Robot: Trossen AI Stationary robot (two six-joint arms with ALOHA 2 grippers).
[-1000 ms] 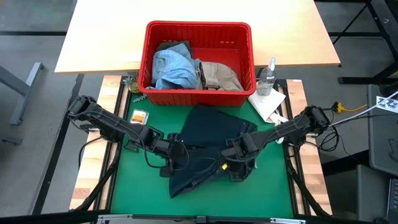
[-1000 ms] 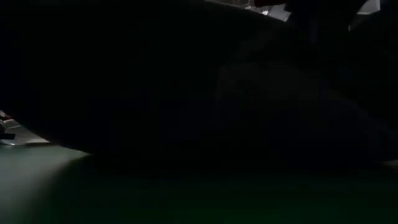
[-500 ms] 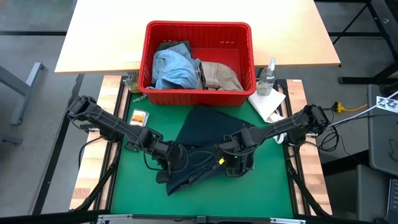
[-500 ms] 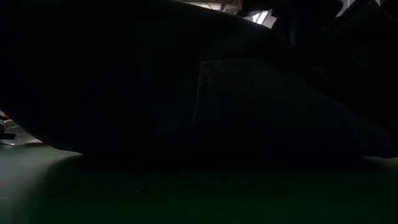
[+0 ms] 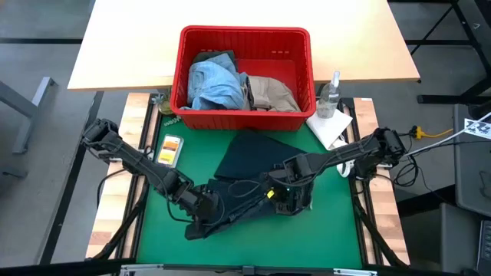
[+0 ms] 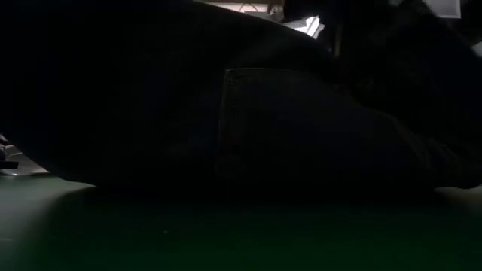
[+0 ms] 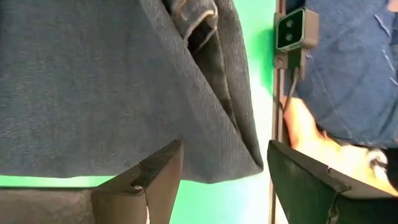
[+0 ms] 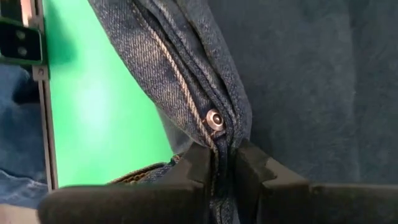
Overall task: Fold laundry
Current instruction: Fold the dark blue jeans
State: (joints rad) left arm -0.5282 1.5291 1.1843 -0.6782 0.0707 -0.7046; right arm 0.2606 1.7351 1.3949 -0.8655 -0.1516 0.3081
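Right claw clamped on the jeans' riveted seam, left claw spread wide, empty

Over the last second we saw the left arm slide toward the mat's near edge while the jeans' lower corner bunched up (a fold forming, we judge). The dark navy denim lies mostly flat mid-mat, in front of the red basket holding the remaining clothes

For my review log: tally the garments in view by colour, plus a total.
Dark navy: 1, the jeans on the mat
Light blue: 1, denim in the basket
Beige: 1, khaki piece in the basket
Dark olive: 1, piece behind the denim
Total: 4
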